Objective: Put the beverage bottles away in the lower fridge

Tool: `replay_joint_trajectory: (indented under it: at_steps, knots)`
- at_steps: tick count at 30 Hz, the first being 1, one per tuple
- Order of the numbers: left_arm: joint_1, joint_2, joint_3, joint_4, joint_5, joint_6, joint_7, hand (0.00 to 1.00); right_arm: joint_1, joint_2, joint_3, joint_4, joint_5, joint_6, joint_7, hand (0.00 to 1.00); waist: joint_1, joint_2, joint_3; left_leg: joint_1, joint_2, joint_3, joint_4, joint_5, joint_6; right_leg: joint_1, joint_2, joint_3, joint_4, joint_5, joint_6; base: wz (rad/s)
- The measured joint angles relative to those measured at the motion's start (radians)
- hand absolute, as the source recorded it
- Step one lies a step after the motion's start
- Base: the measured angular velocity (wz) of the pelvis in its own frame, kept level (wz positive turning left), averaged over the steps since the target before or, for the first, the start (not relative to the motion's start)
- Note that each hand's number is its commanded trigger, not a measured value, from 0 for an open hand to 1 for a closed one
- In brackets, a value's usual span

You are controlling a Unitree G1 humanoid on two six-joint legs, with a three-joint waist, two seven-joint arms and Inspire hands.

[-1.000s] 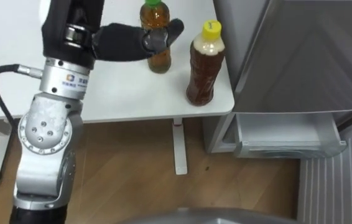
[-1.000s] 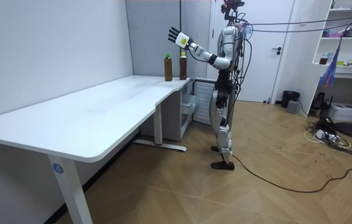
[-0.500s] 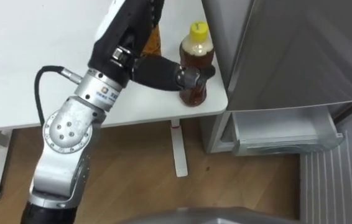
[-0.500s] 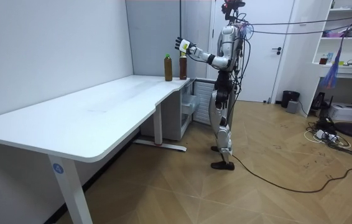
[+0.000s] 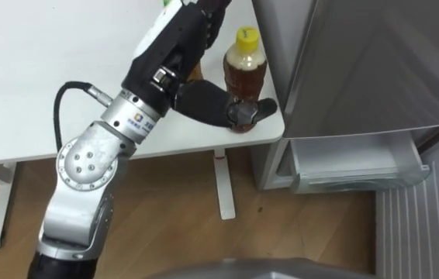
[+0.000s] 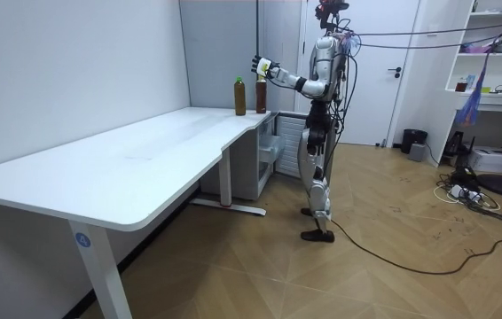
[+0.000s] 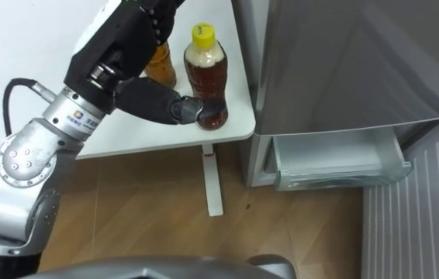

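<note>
Two drinks stand at the white table's (image 5: 25, 93) right corner. The yellow-capped bottle of brown tea (image 5: 244, 68) is upright beside the grey fridge. A second tea bottle (image 7: 161, 66) stands just left of it, mostly hidden by my left hand (image 5: 192, 43). That hand reaches over from the lower left. Its thumb (image 5: 223, 107) is held above the table and overlaps the yellow-capped bottle's lower part in view, and its fingers (image 7: 160, 14) run straight up past the bottle's left side. In the room view I stand at the table's end with the left hand (image 6: 261, 66) at the bottles (image 6: 260, 95).
The grey fridge (image 5: 359, 62) stands right of the table. Its lower drawer (image 5: 355, 167) is pulled out, pale inside, with a ribbed panel (image 5: 421, 225) at the lower right. Wooden floor and a table leg (image 5: 223, 186) lie below.
My left hand has swung right from the green-capped bottle to the yellow-capped one, and its thumb is now held above the table, overlapping that bottle's lower part in view. The view has shifted slightly right.
</note>
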Motion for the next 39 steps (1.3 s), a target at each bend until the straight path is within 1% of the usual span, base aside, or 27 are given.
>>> replay_joint_trajectory:
  at_steps: [10, 16, 18, 19, 21, 27, 31, 32, 34, 36, 39]
  knots:
    - [0.000, -0.015, 0.000, 0.075, 0.001, 0.004, 0.004, 0.00, -0.002, 0.000, -0.001, 0.000, -0.014, 0.000, -0.021, 0.00, 0.005, 0.001, 0.0000, -0.003, 0.001, 0.001, 0.000, 0.000, 0.000, -0.001, 0.001, -0.007, 0.000, 0.000, 0.000, 0.01]
    - [0.001, -0.015, 0.000, 0.079, 0.001, 0.020, 0.004, 0.00, -0.004, 0.000, -0.001, 0.004, -0.014, 0.001, -0.037, 0.00, 0.006, 0.002, 0.0000, -0.003, 0.002, 0.001, 0.000, 0.000, 0.000, 0.000, 0.001, -0.007, -0.001, 0.000, 0.000, 0.00]
    - [0.002, -0.016, -0.001, 0.113, 0.000, 0.021, 0.009, 0.00, -0.005, -0.001, -0.001, 0.001, -0.013, 0.009, -0.037, 0.00, 0.006, 0.005, -0.0011, -0.001, 0.002, 0.001, 0.000, 0.000, 0.000, 0.002, 0.001, -0.007, 0.000, 0.000, 0.000, 0.00]
    - [0.002, -0.016, -0.002, 0.124, 0.000, 0.026, 0.011, 0.00, -0.006, -0.001, -0.001, 0.001, -0.013, 0.013, -0.036, 0.00, 0.006, 0.006, -0.0012, -0.001, 0.002, 0.001, 0.000, 0.000, 0.000, 0.002, 0.001, -0.007, 0.000, 0.000, 0.000, 0.00]
    - [0.008, -0.016, -0.002, 0.150, 0.001, 0.045, 0.015, 0.00, -0.008, -0.001, -0.001, 0.001, -0.014, 0.021, -0.036, 0.00, 0.005, 0.008, -0.0005, -0.001, 0.002, 0.001, 0.000, 0.000, 0.000, 0.002, 0.001, -0.009, 0.000, 0.000, -0.001, 0.00]
    - [0.020, -0.016, -0.002, 0.156, -0.003, 0.047, 0.023, 0.00, -0.008, -0.002, 0.001, 0.000, -0.014, 0.022, -0.032, 0.00, 0.005, 0.007, -0.0001, -0.001, 0.002, 0.002, 0.000, 0.000, 0.000, 0.003, 0.001, -0.010, 0.000, 0.001, -0.001, 0.00]
    - [0.020, -0.026, -0.001, 0.194, -0.039, 0.049, 0.023, 0.00, -0.002, -0.003, 0.005, -0.003, -0.015, 0.028, -0.020, 0.00, 0.005, 0.007, 0.0003, 0.005, 0.002, 0.004, 0.000, 0.000, 0.000, 0.006, 0.001, -0.008, 0.002, 0.001, -0.001, 0.00]
    - [0.020, -0.030, -0.001, 0.204, -0.055, 0.060, 0.024, 0.00, -0.002, -0.003, 0.006, -0.011, -0.019, 0.039, -0.013, 0.00, 0.005, 0.006, 0.0005, 0.005, 0.002, 0.005, 0.000, 0.000, 0.000, 0.006, 0.001, -0.007, 0.002, 0.000, -0.001, 0.00]
    - [0.019, -0.030, 0.000, 0.215, -0.081, 0.073, 0.024, 0.00, -0.002, -0.003, 0.006, -0.016, -0.028, 0.045, -0.007, 0.00, 0.005, 0.006, 0.0009, 0.005, 0.002, 0.005, -0.001, 0.000, 0.000, 0.004, 0.001, -0.005, 0.002, 0.000, -0.001, 0.00]
    - [0.017, -0.031, 0.003, 0.222, -0.131, 0.082, 0.027, 0.00, -0.002, -0.003, 0.006, -0.020, -0.028, 0.059, 0.000, 0.00, 0.003, 0.003, 0.0017, 0.005, 0.002, 0.005, -0.001, 0.000, 0.000, 0.003, 0.000, -0.003, 0.002, 0.000, -0.001, 0.00]
    - [0.012, -0.031, 0.005, 0.231, -0.198, 0.087, 0.035, 0.00, -0.002, -0.003, 0.006, -0.024, -0.026, 0.066, 0.002, 0.00, 0.003, 0.001, 0.0017, 0.005, 0.002, 0.005, -0.001, 0.000, 0.000, 0.003, 0.000, -0.003, 0.002, 0.000, -0.001, 0.00]
